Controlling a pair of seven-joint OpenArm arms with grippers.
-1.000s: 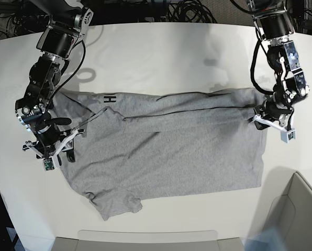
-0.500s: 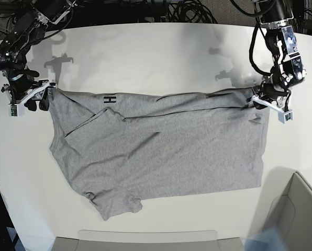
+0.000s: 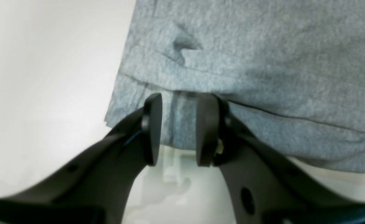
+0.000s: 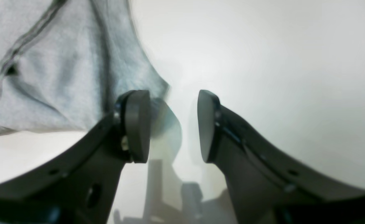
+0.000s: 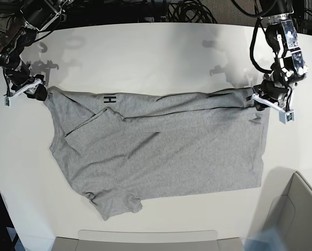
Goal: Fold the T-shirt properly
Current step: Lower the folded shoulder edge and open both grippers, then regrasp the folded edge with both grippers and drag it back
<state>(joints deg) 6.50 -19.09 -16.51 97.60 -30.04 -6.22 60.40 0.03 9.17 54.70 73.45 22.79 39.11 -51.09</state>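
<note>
In the left wrist view, the T-shirt (image 3: 251, 74) fills the upper right, a folded hem edge running across it over the white table (image 3: 45, 77). The left arm's fingers (image 3: 151, 130) stand a little apart with grey cloth showing in the gap between them; they seem to straddle the doubled edge, but whether they are actually pinching it cannot be told from here. In the right wrist view, the garment lies at upper left, blurred, with a dark seam line. The right arm's fingers (image 4: 139, 124) are clearly apart; one pad sits right against the cloth's corner, while the other stands over bare table with nothing between the two, so nothing is gripped. In the base view, the shirt is spread across the middle of the table, its far long edge turned over in a narrow band that shows a bit of black lettering (image 5: 110, 99), one sleeve loosely folded inward and the other sticking out at the near side. The left gripper (image 5: 268, 104) is at the shirt's far corner on the picture's right, the right gripper (image 5: 28, 90) at the opposite far corner. Judged from this, the folding is only just begun: one partial lengthwise fold is in, and the sleeves and the main folds remain.
</note>
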